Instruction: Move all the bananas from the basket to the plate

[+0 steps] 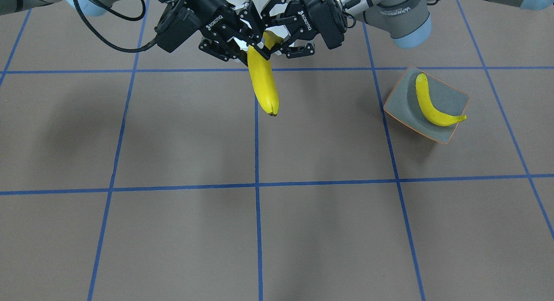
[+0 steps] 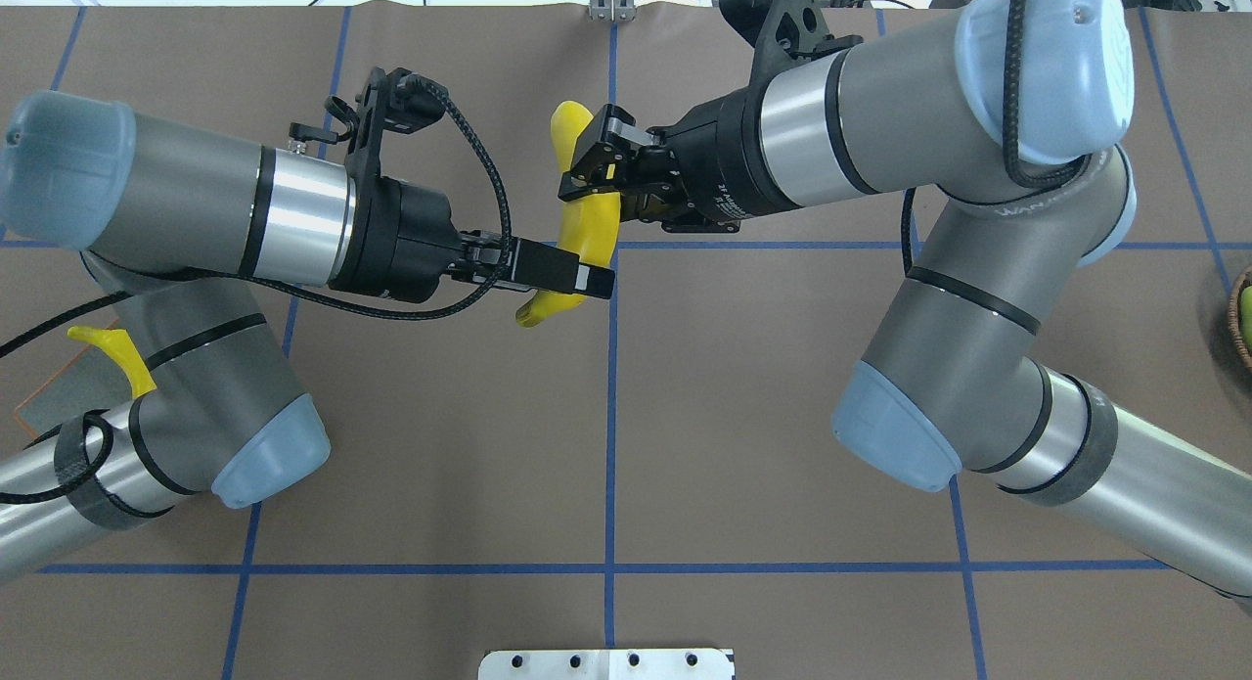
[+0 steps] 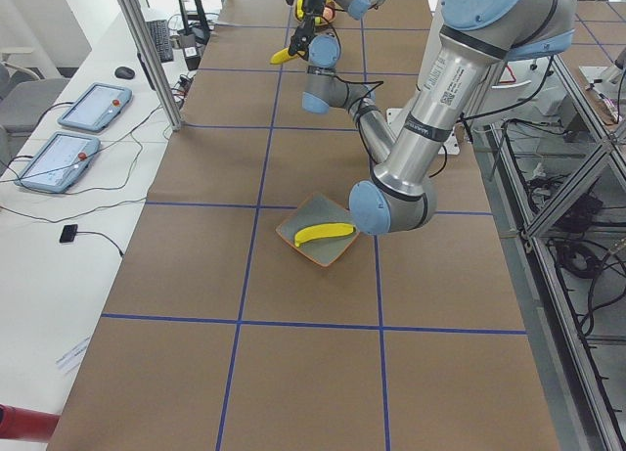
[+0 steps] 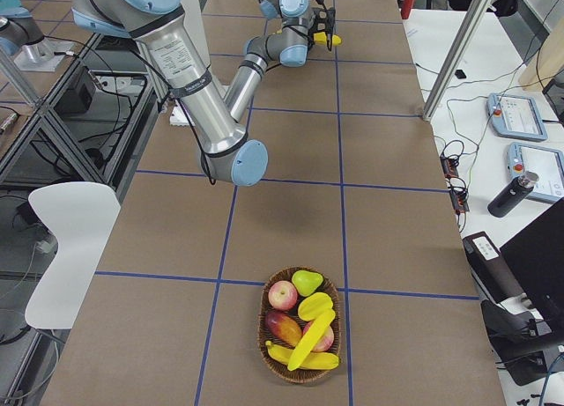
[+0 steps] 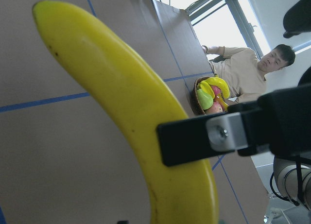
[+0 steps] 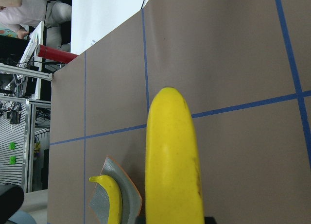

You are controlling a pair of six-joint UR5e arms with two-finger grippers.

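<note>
"ROBOTIQ" stands in white capitals on the black body of the right gripper [image 1: 255, 47], and the same word on the body of the left gripper [image 1: 283, 30]; both read tilted in the front-facing view. On the grey joint of the left arm [image 1: 389, 11] the lettering reads "UNIVERSAL ROBOTS". The right arm [image 2: 978, 269] carries the same lettering at its elbow. Small white print behind the right gripper may begin "2F", but it is too small to read.
</note>
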